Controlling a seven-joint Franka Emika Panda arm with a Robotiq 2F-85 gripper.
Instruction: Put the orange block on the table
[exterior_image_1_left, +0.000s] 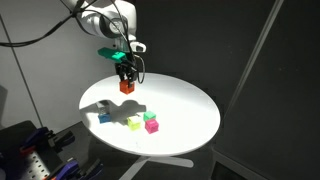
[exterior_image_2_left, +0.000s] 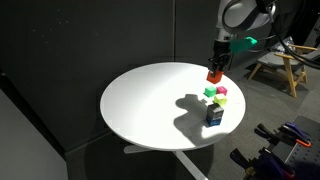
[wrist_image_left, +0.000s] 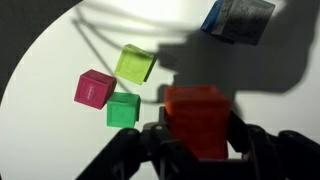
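My gripper (exterior_image_1_left: 127, 80) is shut on the orange block (exterior_image_1_left: 127, 87) and holds it in the air above the round white table (exterior_image_1_left: 180, 105). In an exterior view the orange block (exterior_image_2_left: 213, 75) hangs over the table's far side (exterior_image_2_left: 145, 100). In the wrist view the orange block (wrist_image_left: 197, 118) sits between the black fingers of the gripper (wrist_image_left: 200, 135), above the white tabletop (wrist_image_left: 50, 60).
On the table lie a blue block (exterior_image_1_left: 106, 117), a yellow-green block (exterior_image_1_left: 134, 123), a green block (exterior_image_1_left: 148, 115) and a pink block (exterior_image_1_left: 152, 126). They also show in the wrist view: blue block (wrist_image_left: 237, 20), yellow-green block (wrist_image_left: 134, 63), pink block (wrist_image_left: 94, 89), green block (wrist_image_left: 123, 110). A wooden armchair (exterior_image_2_left: 275, 65) stands beyond the table.
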